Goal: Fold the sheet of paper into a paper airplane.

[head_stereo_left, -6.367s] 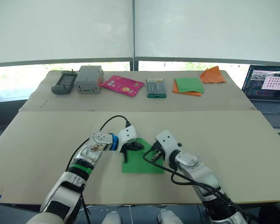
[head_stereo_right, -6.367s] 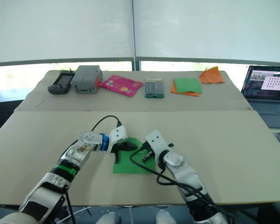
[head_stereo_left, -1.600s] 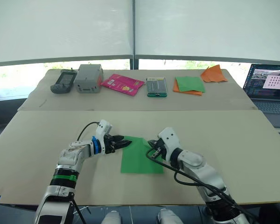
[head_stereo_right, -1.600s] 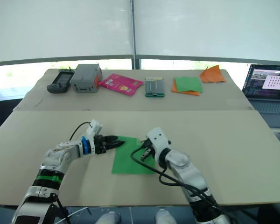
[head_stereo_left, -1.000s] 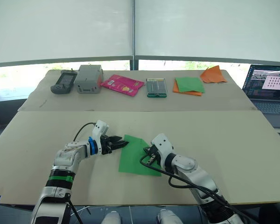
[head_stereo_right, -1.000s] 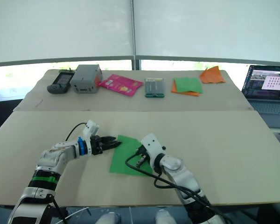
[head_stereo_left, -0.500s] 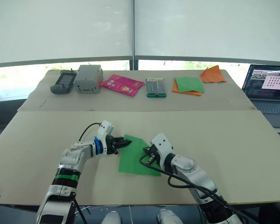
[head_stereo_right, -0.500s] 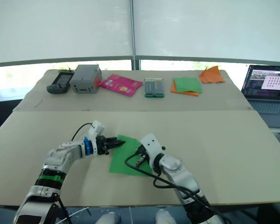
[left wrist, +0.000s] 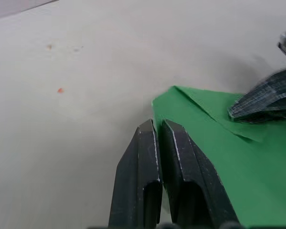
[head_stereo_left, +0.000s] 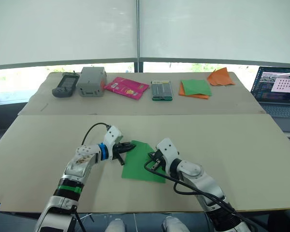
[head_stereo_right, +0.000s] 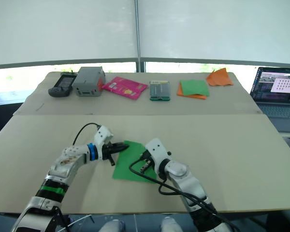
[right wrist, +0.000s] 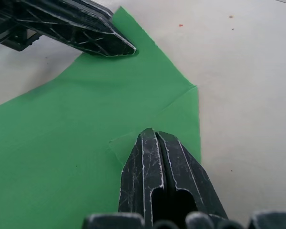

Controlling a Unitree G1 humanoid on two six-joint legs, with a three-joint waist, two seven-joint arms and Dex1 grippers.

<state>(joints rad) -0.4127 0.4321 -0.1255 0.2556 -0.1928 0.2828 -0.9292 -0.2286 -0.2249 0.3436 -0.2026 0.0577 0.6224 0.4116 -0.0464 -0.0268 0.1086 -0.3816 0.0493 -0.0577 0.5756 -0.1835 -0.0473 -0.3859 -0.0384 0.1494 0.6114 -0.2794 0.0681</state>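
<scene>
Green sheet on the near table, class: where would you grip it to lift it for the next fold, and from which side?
Grip the far left corner of the green sheet, coming in low from the robot's left, where the left tool sits. The sheet lies flat, so only an edge can be pinched. The far right corner is already folded over under the shut right tool, which probably pins it.

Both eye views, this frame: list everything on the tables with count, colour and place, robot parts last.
sheet of paper: 1, bright green, near table, between the grippers, one corner folded over
handheld device: 1, dark grey, far table, leftmost
box: 1, grey, beside the device
packet: 1, pink, far table
case: 1, green-edged, far table centre
stack of sheets: 1, green on orange, far table
pointed paper piece: 1, orange, far right
laptop: 1, open, right edge
left gripper: shut, at the sheet's left edge
right gripper: shut, on the folded corner
</scene>
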